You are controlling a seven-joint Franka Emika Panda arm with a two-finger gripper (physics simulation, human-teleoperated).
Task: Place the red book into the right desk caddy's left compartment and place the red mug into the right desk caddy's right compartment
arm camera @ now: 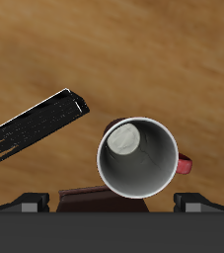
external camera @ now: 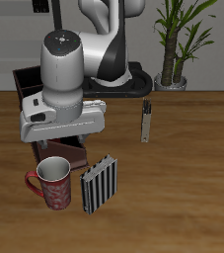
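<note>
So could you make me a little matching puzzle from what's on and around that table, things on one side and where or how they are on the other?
Things:
1. red mug
2. striped book
3. pale book
4. potted plant

Descriptions:
A. upright on its own, farther back
B. green leaves, at the very back
C. open side up, pale grey inside
D. close beside the mug, near the front

Pairs: 1-C, 2-D, 3-A, 4-B
</note>
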